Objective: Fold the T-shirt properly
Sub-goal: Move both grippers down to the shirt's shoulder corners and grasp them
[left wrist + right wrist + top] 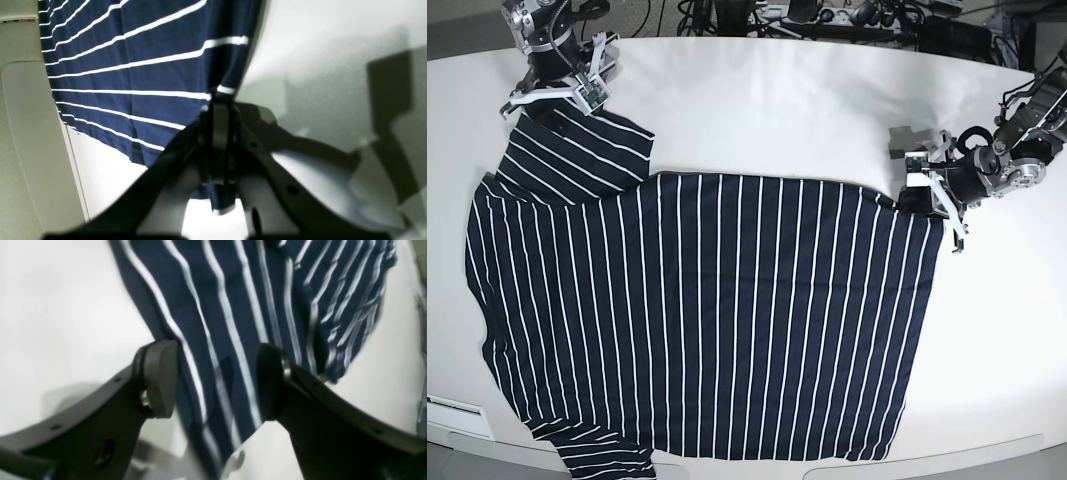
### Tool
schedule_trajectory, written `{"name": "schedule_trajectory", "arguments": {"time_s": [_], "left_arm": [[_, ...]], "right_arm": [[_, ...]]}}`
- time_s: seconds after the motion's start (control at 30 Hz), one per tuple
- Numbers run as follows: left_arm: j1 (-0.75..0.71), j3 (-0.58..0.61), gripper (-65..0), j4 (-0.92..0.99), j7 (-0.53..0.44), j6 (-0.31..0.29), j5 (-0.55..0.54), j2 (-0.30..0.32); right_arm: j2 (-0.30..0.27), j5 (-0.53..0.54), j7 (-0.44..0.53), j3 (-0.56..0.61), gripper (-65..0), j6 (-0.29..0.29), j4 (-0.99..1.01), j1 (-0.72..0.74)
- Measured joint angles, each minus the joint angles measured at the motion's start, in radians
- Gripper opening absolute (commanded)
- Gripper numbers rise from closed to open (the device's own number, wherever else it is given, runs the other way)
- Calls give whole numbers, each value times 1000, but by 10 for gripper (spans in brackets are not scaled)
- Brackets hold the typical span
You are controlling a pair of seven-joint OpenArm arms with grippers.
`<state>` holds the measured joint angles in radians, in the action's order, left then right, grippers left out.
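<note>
A broad white counter [757, 110] with a rounded far edge fills the base view, with dark cables and equipment crowded along its back. Spread across most of it lies the large short-sleeved T-shirt [707, 320] of dark navy fabric with thin white stripes, mostly flat, its stripes running from the far side toward the near edge. One sleeve reaches toward the far left corner of the counter, and another sleeve lies at the near edge, low in the base view. The left gripper [218, 133], on the right side of the base view, sits at the shirt's far right corner; in its wrist view the black fingers [213, 140] are clenched on a bunched fold of the striped cloth, which pokes out below them as well, and the fabric spreads away from the pinch over the counter. The right gripper [217, 380], on the left side of the base view above the far sleeve, has its fingers [160, 376] released and spread wide, with a strip of the striped sleeve lying between and beneath them; neither dark pad presses on the cloth. The right wrist view is blurred.
</note>
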<state>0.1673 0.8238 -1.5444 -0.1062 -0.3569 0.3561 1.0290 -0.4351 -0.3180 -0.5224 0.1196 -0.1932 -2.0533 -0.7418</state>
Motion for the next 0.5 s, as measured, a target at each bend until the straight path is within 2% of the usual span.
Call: {"name": "schedule_trajectory", "arguments": {"time_s": [0.13, 0.27, 0.3, 0.33, 0.4, 0.5], "left_arm": [[0, 0, -650, 0, 1, 0, 1, 0], [0, 0, -650, 0, 0, 0, 1, 0], [0, 0, -650, 0, 0, 0, 1, 0], [0, 0, -650, 0, 0, 0, 1, 0], [0, 0, -650, 0, -1, 0, 1, 2], [-1, 0, -650, 0, 2, 23, 4, 2]], "right_arm": [[-5, -8, 43, -6, -258, 29, 69, 50], [-5, -9, 48, -6, -279, 30, 71, 51], [-5, -8, 51, -6, -325, 29, 72, 51], [-5, -4, 57, -6, -400, 26, 77, 51], [-5, -4, 60, -3, -633, 32, 90, 48], [-2, -8, 23, -3, -650, 112, 96, 40]]}}
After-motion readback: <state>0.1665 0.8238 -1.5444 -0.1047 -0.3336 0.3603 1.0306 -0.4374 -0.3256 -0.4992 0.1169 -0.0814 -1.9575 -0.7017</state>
